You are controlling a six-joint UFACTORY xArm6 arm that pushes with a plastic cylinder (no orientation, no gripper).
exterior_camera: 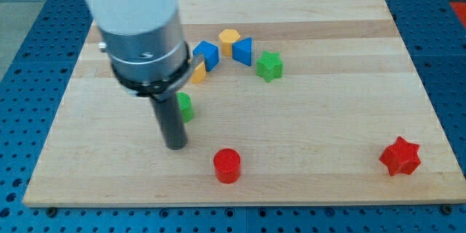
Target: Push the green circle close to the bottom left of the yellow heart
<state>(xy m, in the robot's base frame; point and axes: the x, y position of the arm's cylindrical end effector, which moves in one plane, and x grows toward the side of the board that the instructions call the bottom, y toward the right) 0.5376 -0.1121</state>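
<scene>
The green circle (186, 107) lies left of the board's middle, mostly hidden behind my rod; only its right part shows. My tip (175, 147) rests on the board just below and slightly left of it. The yellow heart (199, 72) sits above the green circle, partly covered by the arm's body; only its right edge shows. I cannot tell whether the rod touches the green circle.
A blue block (207, 54), a yellow hexagon (230, 38), a second blue block (243, 49) and a green star (269, 65) cluster right of the heart. A red cylinder (227, 165) lies at bottom centre, a red star (400, 156) at bottom right. The wooden board (328, 116) has blue surround.
</scene>
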